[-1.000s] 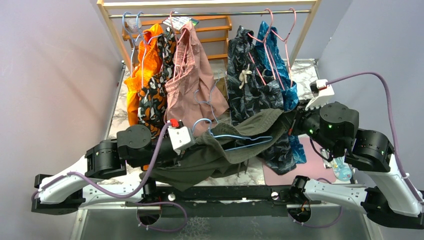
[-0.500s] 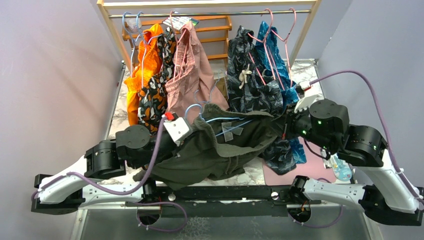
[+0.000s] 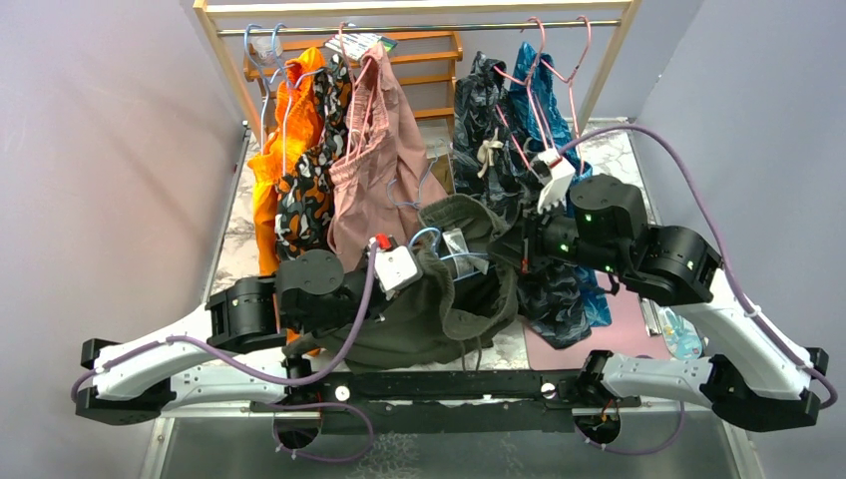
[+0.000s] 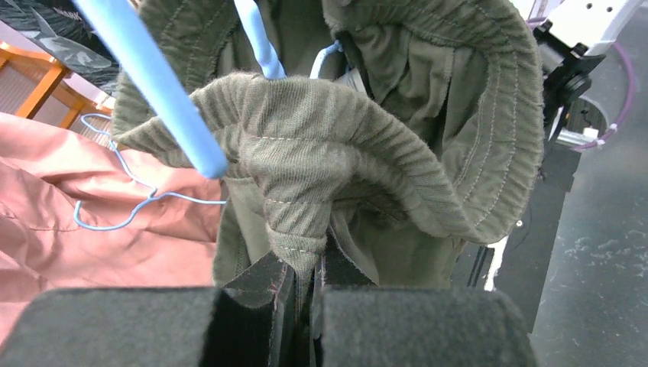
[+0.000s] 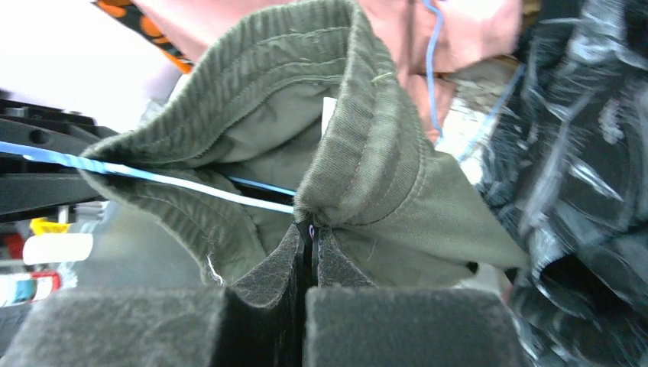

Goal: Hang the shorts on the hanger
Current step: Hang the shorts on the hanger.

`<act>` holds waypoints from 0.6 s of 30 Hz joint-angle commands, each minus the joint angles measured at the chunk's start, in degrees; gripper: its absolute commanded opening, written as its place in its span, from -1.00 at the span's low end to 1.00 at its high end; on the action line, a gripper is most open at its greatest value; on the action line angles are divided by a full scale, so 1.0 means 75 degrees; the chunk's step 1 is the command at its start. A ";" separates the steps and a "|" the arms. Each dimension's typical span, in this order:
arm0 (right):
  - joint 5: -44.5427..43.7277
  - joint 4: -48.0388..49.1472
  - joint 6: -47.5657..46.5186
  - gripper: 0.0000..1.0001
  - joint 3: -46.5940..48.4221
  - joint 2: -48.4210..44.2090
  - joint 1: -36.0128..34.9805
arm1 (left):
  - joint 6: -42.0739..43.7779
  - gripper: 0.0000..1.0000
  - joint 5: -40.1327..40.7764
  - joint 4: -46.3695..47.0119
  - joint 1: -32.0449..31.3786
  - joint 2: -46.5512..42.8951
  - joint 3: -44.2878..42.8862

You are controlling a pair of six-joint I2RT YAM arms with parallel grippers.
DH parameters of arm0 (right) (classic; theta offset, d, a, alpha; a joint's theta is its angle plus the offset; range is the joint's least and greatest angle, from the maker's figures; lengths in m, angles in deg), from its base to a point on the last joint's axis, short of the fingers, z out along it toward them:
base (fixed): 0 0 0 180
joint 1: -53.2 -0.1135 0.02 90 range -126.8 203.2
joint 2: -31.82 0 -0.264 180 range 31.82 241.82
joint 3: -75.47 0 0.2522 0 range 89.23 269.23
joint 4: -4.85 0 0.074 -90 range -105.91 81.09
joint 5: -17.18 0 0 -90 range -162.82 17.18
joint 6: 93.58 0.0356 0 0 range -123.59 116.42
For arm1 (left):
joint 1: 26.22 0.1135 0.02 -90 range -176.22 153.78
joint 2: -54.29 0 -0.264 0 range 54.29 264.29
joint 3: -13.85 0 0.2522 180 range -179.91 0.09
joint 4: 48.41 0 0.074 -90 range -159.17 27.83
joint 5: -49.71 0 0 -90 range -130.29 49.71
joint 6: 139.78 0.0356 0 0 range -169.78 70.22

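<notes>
Left gripper, at nine o'clock of the shorts, pinches the waistband. The hanger runs through the waist opening, so it looks partly threaded. Right gripper, at two o'clock, clamps the band too. Left to do: settle the shorts and release.

Wooden rack at top of frame, with a metal rail across it. On the rail, left to right:
- light-blue hangers
- orange garment
- black-and-orange print garment
- dusty-pink shorts
- dark grey leaf-print shorts
- teal garment

Pink wire hangers at upper right. Marble counter underneath. Pink mat lower right, with a small clear plastic item at its right edge, too small to identify. Lilac walls on both sides.
</notes>
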 commanded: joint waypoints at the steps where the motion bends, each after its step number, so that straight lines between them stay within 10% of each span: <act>1: 0.1517 0.1653 -0.0007 -0.98 0.0584 0.0246 -0.0005 | -0.0131 -1.00 -0.0502 0.0925 -0.0005 -0.0413 0.0335; 18: 0.2806 0.2346 -0.0646 -0.99 0.1348 0.1202 -0.0006 | -0.0620 -1.00 -0.0385 0.1740 -0.0002 -0.1683 0.1636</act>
